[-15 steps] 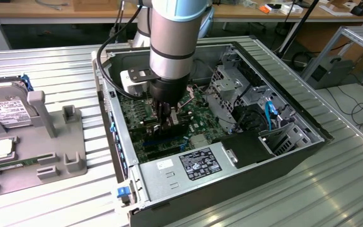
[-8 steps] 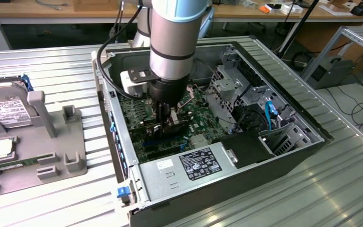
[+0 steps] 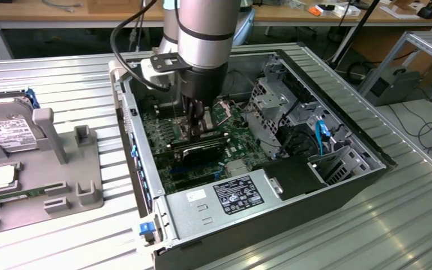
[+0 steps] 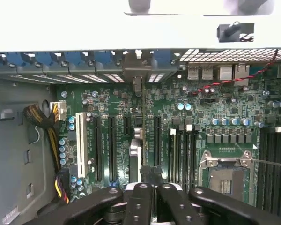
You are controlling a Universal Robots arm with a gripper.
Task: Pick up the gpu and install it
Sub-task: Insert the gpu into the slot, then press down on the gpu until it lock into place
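Inside computer case (image 3: 306, 185), hand (image 4: 150, 176) vertical, closing beside gpu (image 4: 141, 136)

Arm (image 3: 201, 34) vertical, reaching straight down; gripper (image 4: 150, 185) jaws closing.

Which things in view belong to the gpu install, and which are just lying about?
In the job: gpu, standing on edge over the motherboard; gripper, closing, right at the card's top edge; open computer case.

Lying about: hard drive and grey holder tray at the exterior view's left; blue cable inside the case.
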